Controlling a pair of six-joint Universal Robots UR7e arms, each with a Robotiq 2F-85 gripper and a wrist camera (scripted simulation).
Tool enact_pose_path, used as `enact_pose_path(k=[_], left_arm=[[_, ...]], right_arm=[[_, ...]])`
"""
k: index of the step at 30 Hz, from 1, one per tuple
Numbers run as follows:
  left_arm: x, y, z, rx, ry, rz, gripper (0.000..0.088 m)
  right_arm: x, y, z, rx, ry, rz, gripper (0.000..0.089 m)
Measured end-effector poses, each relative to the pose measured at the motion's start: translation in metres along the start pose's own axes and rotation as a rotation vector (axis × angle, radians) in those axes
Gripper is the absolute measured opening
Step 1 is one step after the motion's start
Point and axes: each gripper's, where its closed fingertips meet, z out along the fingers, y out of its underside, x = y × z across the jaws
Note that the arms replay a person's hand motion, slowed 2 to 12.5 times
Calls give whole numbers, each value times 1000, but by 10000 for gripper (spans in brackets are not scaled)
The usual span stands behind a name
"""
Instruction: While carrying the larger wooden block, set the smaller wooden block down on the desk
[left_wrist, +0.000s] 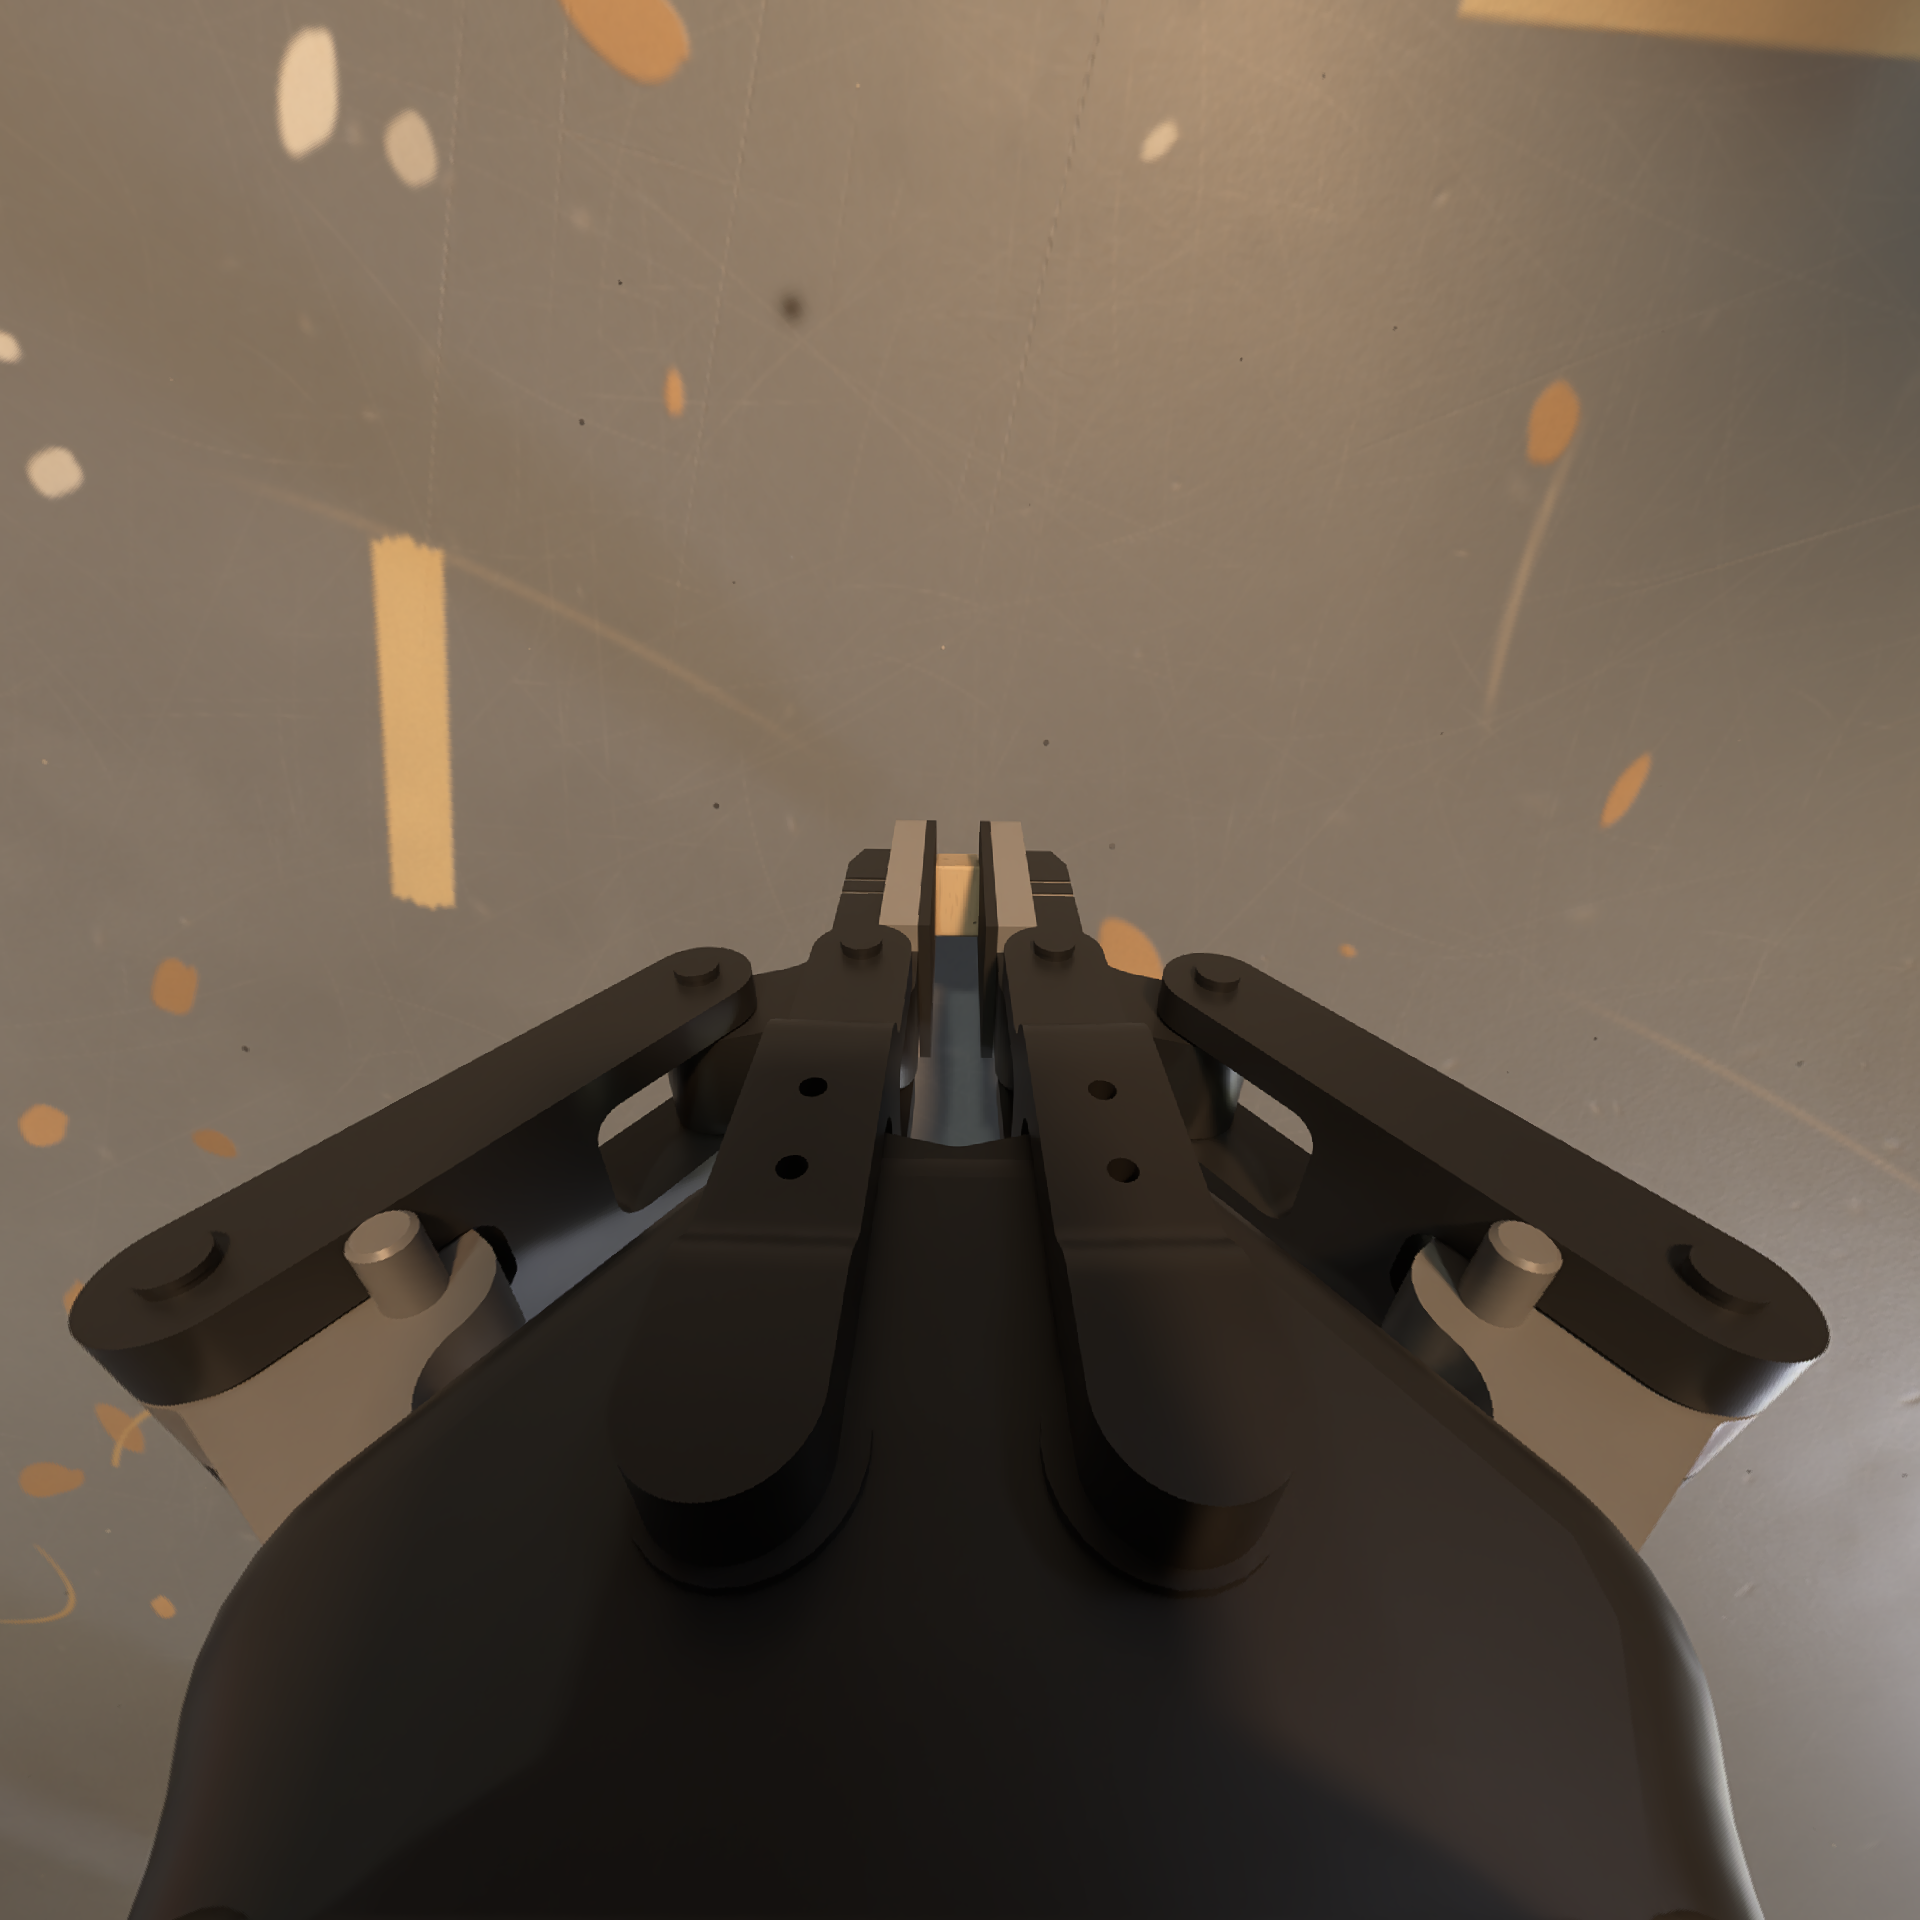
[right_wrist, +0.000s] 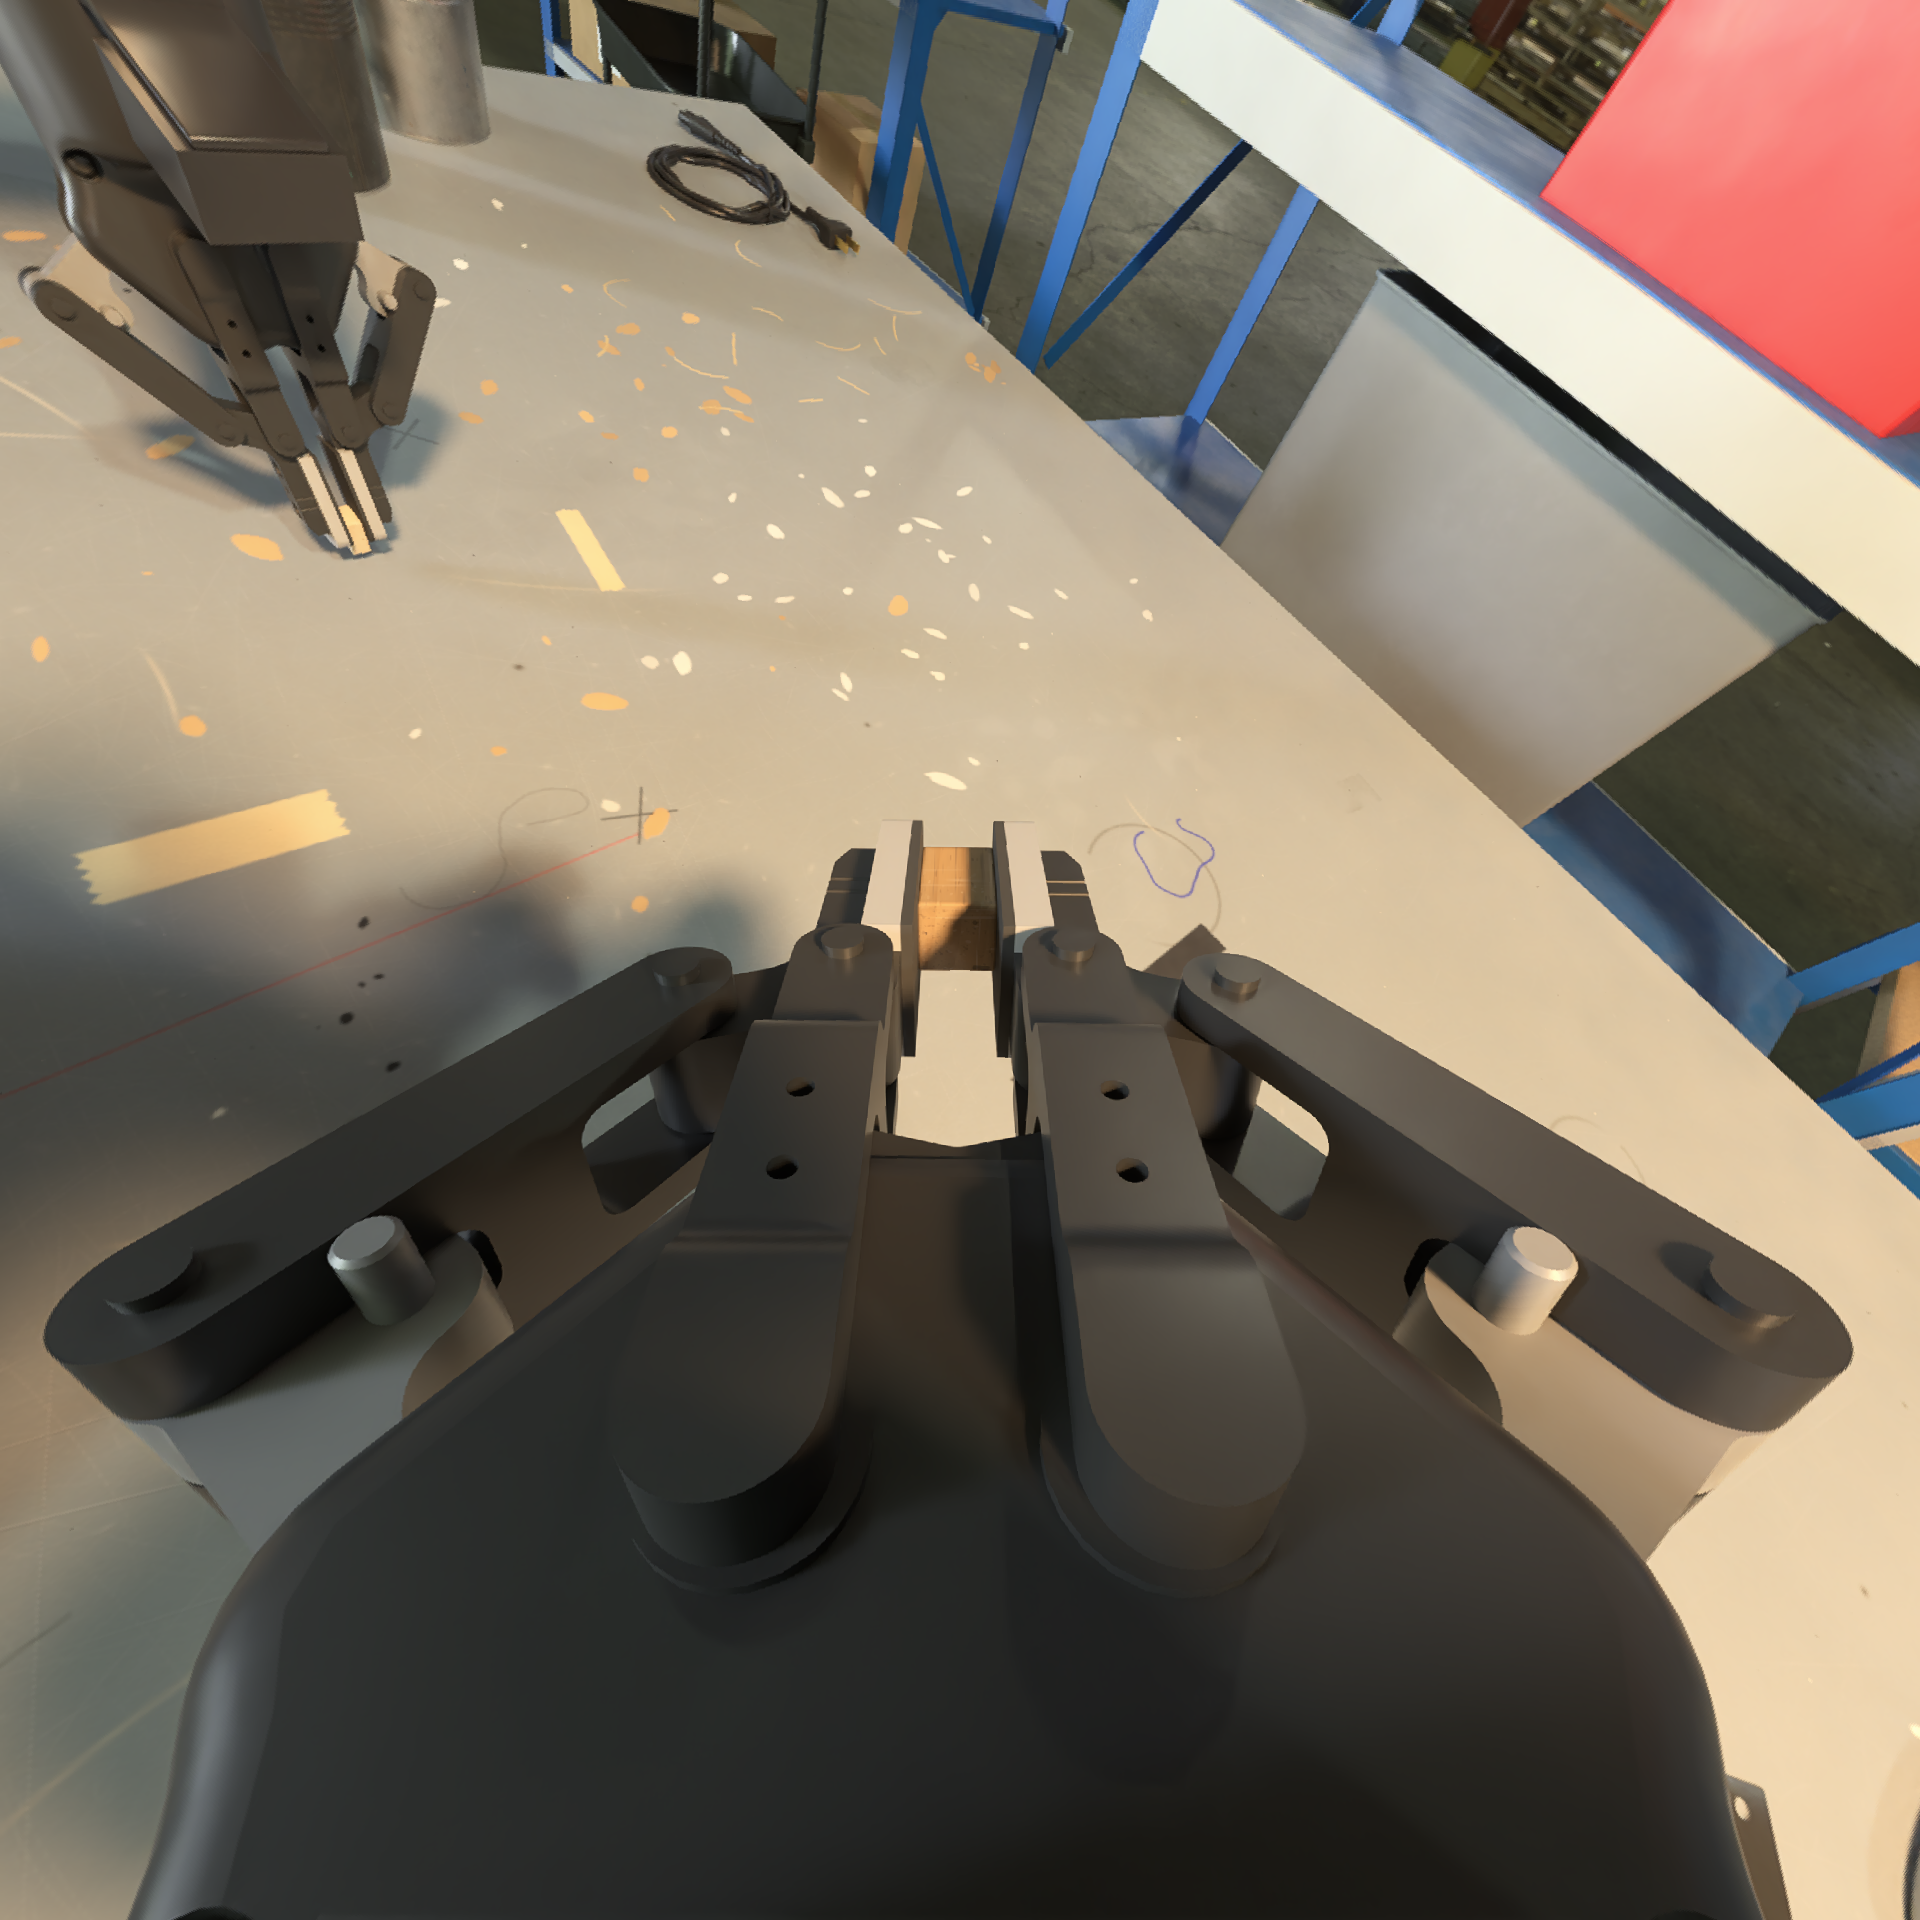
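The smaller wooden block (left_wrist: 956, 896) is a pale, narrow sliver of wood pinched between the light pads of the left gripper (left_wrist: 956, 878), whose fingers are drawn almost together around it. In the left wrist view only its near face and a thin strip of its top show; the pads cover both flanks. The right wrist view shows the same gripper (right_wrist: 348, 520) at the far left, pointing straight down, with the block's pale tip (right_wrist: 356, 532) at or just above the desk (right_wrist: 727, 675); whether it actually touches the surface cannot be told from either view.

The larger wooden block (right_wrist: 956, 906) is darker, a warm brown with fine grain lines, and squarish. It sits clamped between the pads of the right gripper (right_wrist: 956, 883), whose fingers stand a moderate way apart to fit its width. Its top and near face are visible, its sides are hidden by the pads, and it hangs above the near part of the desk.

The grey desk is flecked with orange and white paint spots, scratches and pen marks. A short strip of masking tape (right_wrist: 589, 549) lies right of the left gripper, and a longer strip (right_wrist: 213, 847) lies nearer, to the left. A coiled black cable (right_wrist: 727, 182) rests at the far edge. Beyond the right edge stand a blue steel frame (right_wrist: 1081, 177) and a red panel (right_wrist: 1756, 197), both cut off by the picture border.
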Motion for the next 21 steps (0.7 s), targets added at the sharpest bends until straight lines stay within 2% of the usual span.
enact_pose_path(k=[21], left_arm=[[0, 0, 0, -8, -7, 1, 72]], right_arm=[[1, 1, -1, -2, 2, 0, 117]])
